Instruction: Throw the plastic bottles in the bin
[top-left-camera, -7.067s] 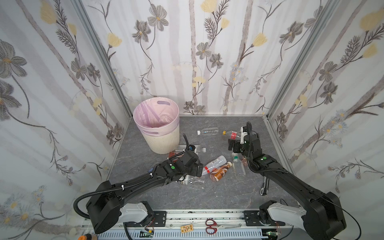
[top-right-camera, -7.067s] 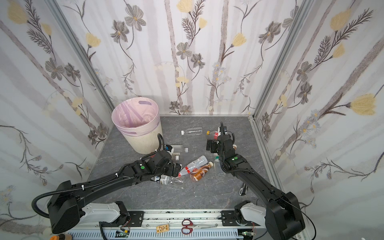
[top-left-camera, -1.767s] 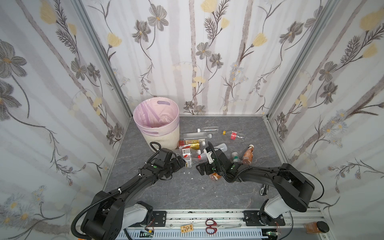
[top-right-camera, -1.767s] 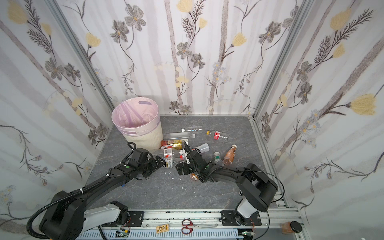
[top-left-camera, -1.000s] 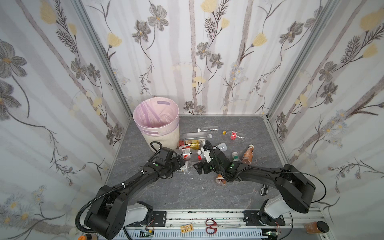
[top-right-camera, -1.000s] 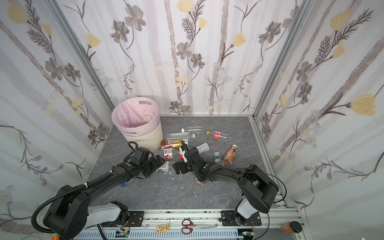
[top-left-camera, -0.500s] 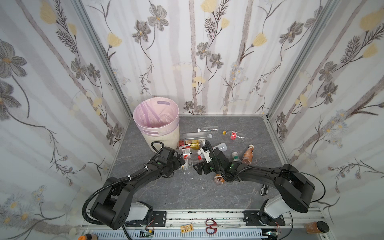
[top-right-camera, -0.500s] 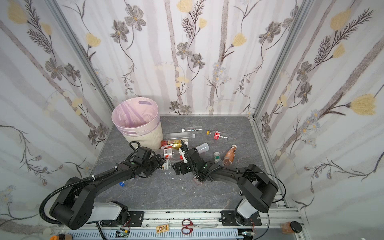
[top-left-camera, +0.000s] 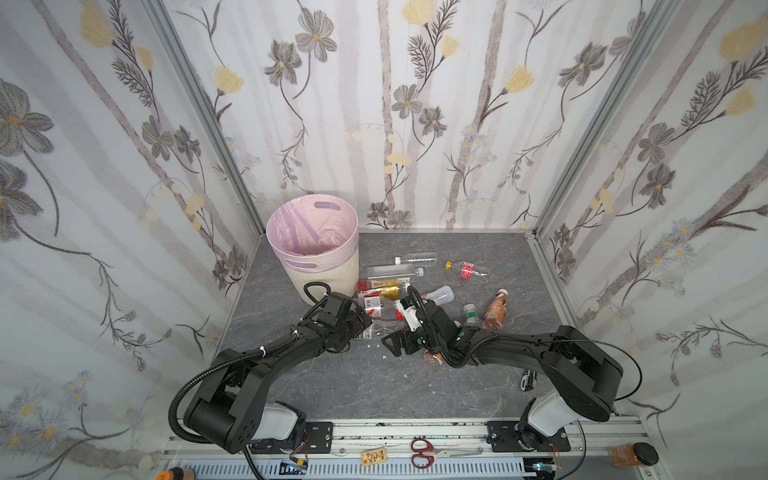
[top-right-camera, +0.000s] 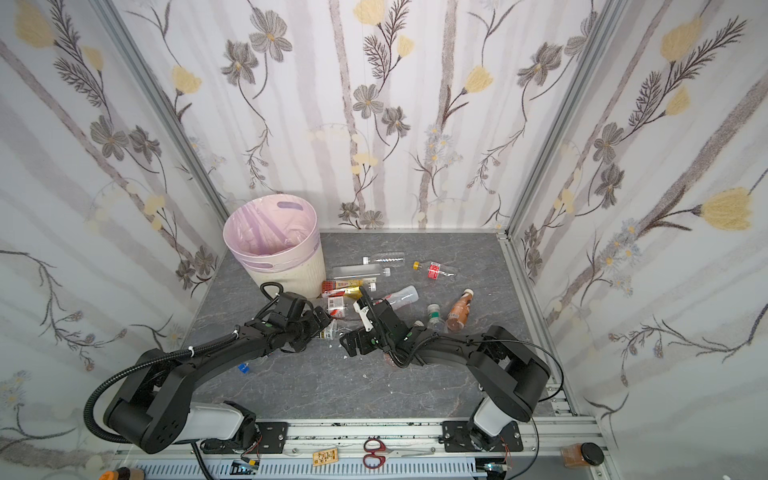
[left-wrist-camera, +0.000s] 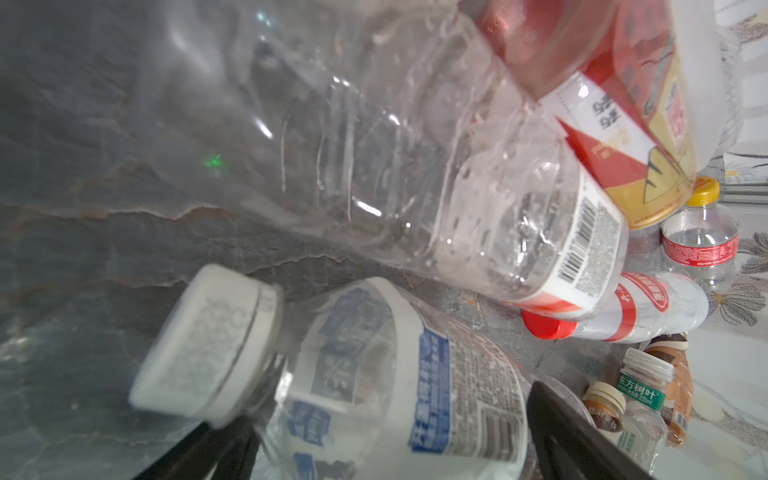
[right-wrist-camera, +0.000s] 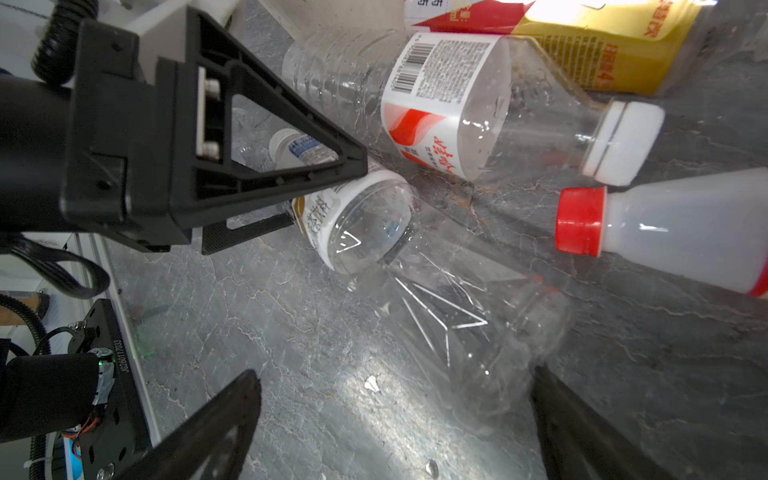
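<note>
The cream bin (top-left-camera: 332, 274) with its pink liner stands at the back left in both top views (top-right-camera: 299, 270). Several plastic bottles lie to its right, among them a frosted red-capped one (top-left-camera: 438, 294) and a brown one (top-left-camera: 496, 309). My left gripper (top-left-camera: 360, 323) (left-wrist-camera: 386, 415) is open, low on the floor, with a small white-capped, blue-and-white labelled bottle (left-wrist-camera: 395, 386) (right-wrist-camera: 357, 220) lying between its fingers. My right gripper (top-left-camera: 392, 344) (right-wrist-camera: 395, 376) faces it, open, with a crushed clear bottle (right-wrist-camera: 461, 328) close to one finger (right-wrist-camera: 577, 432).
A big clear bottle with a red-white label (right-wrist-camera: 449, 99) and a red-yellow one (top-left-camera: 378, 288) lie by the bin's foot. Patterned walls close in three sides. A black object (top-left-camera: 528, 380) lies at the right; scissors (top-left-camera: 419, 453) rest on the front rail.
The left gripper has stayed beside the bottle cluster. The right gripper has barely shifted. Both grippers have stayed open.
</note>
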